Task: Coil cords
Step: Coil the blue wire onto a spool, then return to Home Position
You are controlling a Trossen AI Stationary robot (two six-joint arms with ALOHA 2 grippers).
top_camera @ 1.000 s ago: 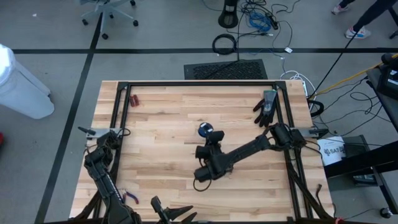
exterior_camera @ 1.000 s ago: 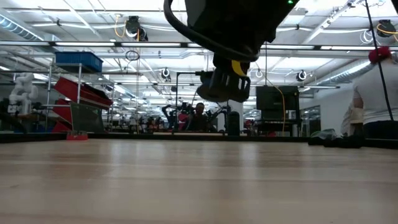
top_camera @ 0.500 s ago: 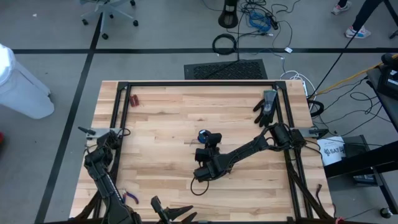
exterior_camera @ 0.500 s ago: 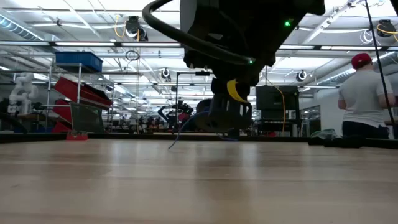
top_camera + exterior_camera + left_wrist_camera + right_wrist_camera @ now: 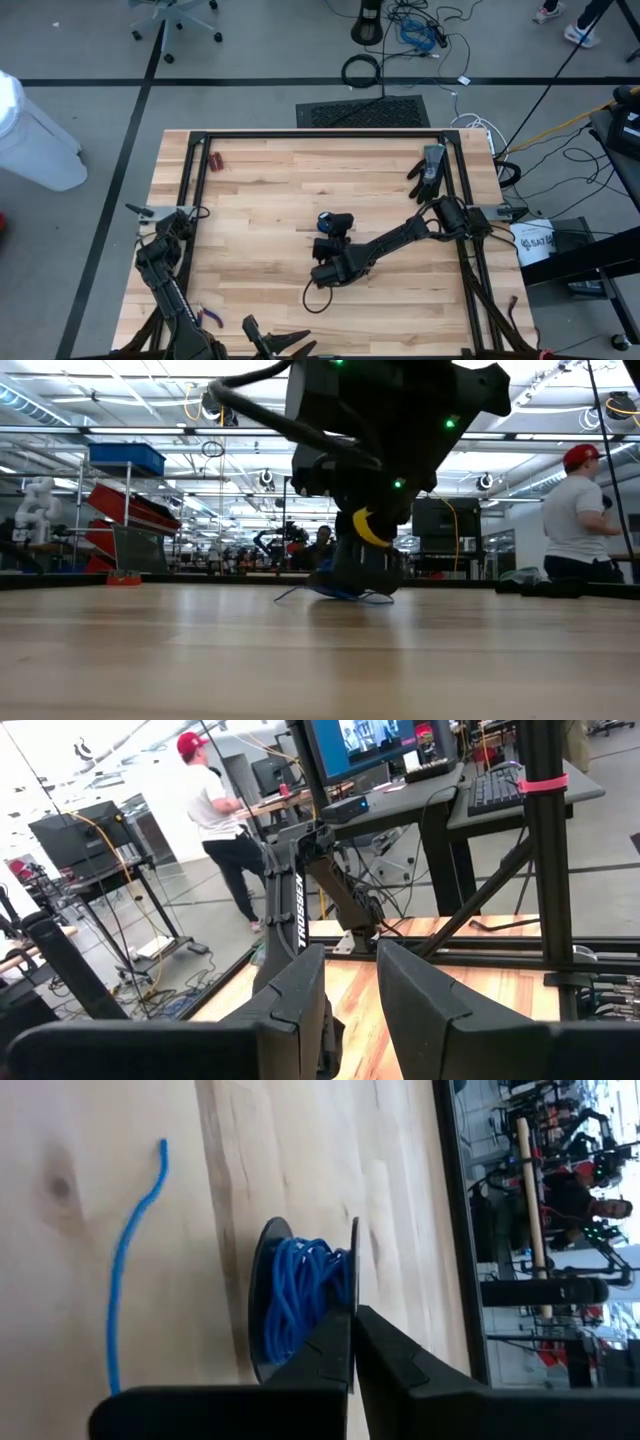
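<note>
We are holding the closed right gripper [image 5: 352, 1342] against the spool [image 5: 300, 1295] near the table [image 5: 260, 180] centre; most blue cord [image 5: 298, 1298] is wound, one loose tail [image 5: 130, 1250] remaining beside the spool.

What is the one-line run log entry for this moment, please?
right tool: shut, low at table centre, at blue cord spool | cord tail: loose on table | left tool: parked at near-left edge, holding nothing

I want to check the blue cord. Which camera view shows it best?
The right wrist view: the blue cord shows wound on a dark spool, one loose strand on the table. High view shows a small blue spot; low view, thin strands; left wrist view, nothing.
</note>
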